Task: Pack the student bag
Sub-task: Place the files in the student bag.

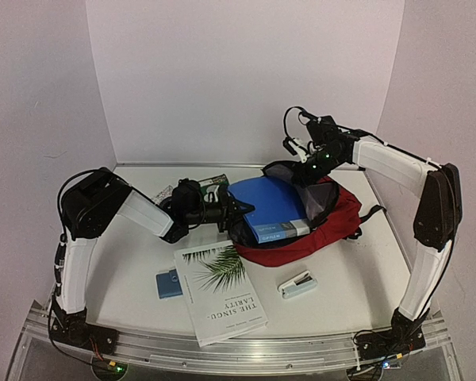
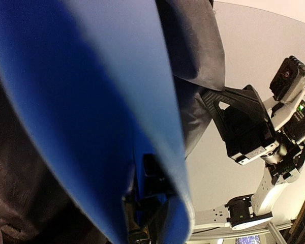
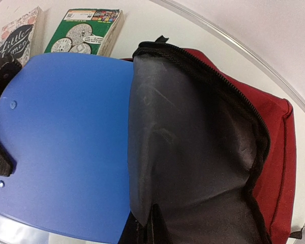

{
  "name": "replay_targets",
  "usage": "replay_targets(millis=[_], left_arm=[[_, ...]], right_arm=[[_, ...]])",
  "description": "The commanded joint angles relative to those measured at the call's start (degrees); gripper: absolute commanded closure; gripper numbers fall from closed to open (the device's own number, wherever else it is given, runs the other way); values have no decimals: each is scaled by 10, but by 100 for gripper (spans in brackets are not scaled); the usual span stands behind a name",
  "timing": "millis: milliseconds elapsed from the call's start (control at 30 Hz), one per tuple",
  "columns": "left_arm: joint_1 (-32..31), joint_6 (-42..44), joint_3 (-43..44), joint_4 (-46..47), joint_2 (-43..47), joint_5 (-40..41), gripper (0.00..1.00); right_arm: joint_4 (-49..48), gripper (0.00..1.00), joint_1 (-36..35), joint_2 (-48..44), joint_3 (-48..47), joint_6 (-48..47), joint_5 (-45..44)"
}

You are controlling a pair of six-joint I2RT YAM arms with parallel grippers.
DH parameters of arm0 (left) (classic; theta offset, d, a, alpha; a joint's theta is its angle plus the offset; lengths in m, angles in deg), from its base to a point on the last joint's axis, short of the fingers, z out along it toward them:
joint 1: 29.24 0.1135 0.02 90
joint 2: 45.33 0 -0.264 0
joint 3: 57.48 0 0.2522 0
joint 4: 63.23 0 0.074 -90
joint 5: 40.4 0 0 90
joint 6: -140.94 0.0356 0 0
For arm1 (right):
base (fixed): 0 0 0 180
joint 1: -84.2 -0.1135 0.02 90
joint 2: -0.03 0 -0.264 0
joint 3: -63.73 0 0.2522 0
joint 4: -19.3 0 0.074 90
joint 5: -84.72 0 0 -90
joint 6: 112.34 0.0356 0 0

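Soft and probably floppy, the student bag (image 1: 343, 216) is best held by its zipper rim (right gripper (image 1: 303, 173) pinches it there), while the left gripper (image 1: 232, 209) beside it clasps the blue binder (image 1: 266, 198).

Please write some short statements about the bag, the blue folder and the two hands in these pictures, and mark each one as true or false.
1. The blue folder is partly inside the open student bag. True.
2. The right hand holds the stapler. False: it is shut on the lifted edge of the bag's opening, and the stapler lies on the table.
3. The left hand grips the blue folder at its edge. True.
4. The palm-leaf book is packed in the bag. False: it lies on the table in front of the bag.
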Motion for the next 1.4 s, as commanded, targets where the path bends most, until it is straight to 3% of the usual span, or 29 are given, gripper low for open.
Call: replay_targets(millis=[0, 233, 633, 700, 900, 1033, 1200, 1367], left_arm=[[-9, 12, 85, 6, -33, 21, 100], [-13, 15, 141, -35, -84, 44, 100], [-23, 127, 249, -357, -107, 105, 95], [-27, 156, 275, -436, -106, 128, 86], [-39, 240, 334, -624, -78, 224, 45], [-47, 289, 359, -702, -54, 299, 28], [-56, 364, 388, -748, -28, 343, 25], [-58, 449, 406, -817, 10, 426, 28]], right_arm=[[-35, 100, -6, -24, -29, 12, 48], [-36, 100, -6, -19, -31, 18, 66], [-39, 100, -6, -11, -49, 21, 70], [-39, 100, -6, -9, -51, 19, 64], [-40, 100, -4, -3, -46, 9, 37], [-41, 100, -2, -2, -35, 4, 20], [-43, 100, 5, -3, -17, -6, -2], [-46, 100, 11, -8, 2, -13, -8]])
